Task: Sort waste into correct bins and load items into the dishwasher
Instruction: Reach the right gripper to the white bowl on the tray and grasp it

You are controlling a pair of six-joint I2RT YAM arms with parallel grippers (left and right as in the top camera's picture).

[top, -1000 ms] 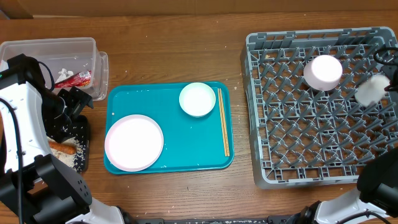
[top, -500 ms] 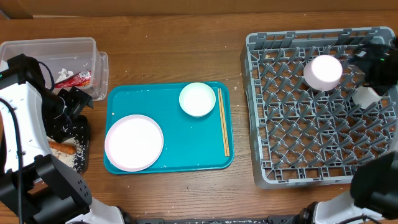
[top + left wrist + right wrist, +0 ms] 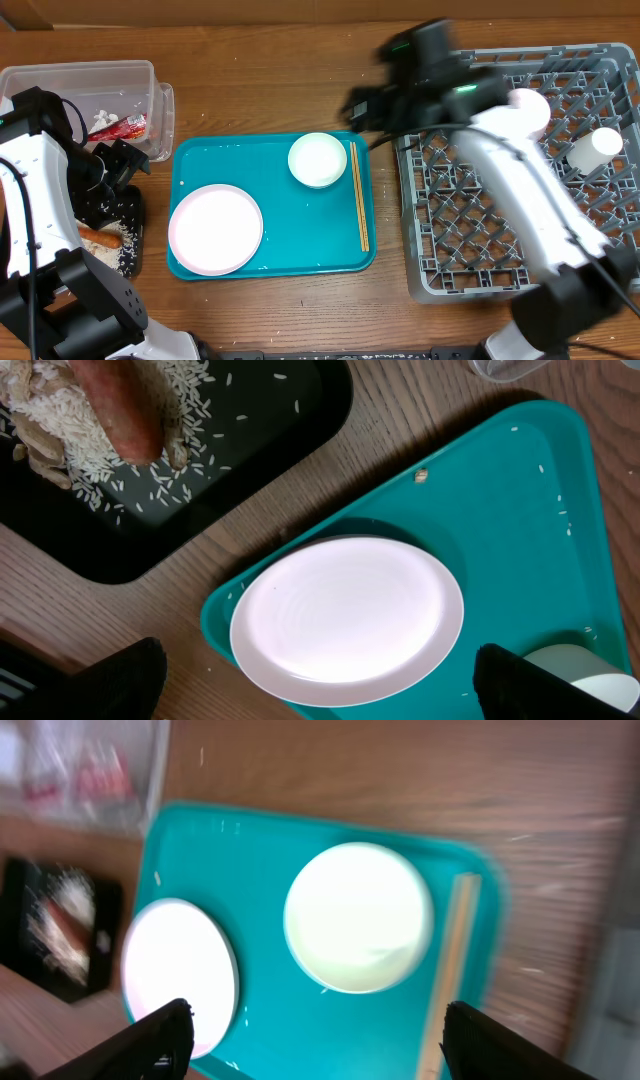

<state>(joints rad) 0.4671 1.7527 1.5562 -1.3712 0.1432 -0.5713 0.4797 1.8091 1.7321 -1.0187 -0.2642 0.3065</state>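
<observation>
A pale round plate, a pale bowl and wooden chopsticks lie on the teal serving tray. The grey dish rack holds a small white cup and a white dish partly hidden by my right arm. My right gripper is open and empty above the teal tray's far right corner, and its wrist view shows the bowl, the plate and the chopsticks. My left gripper is open and empty above the plate.
The clear tub at the far left holds a red wrapper and white tissue. The black tray in front of it holds a sausage and white rice. Rice grains dot the teal tray.
My right gripper let go of the white cup, which now lies in the rack. The right arm swung left from the rack to above the teal tray. The left arm has not moved.
</observation>
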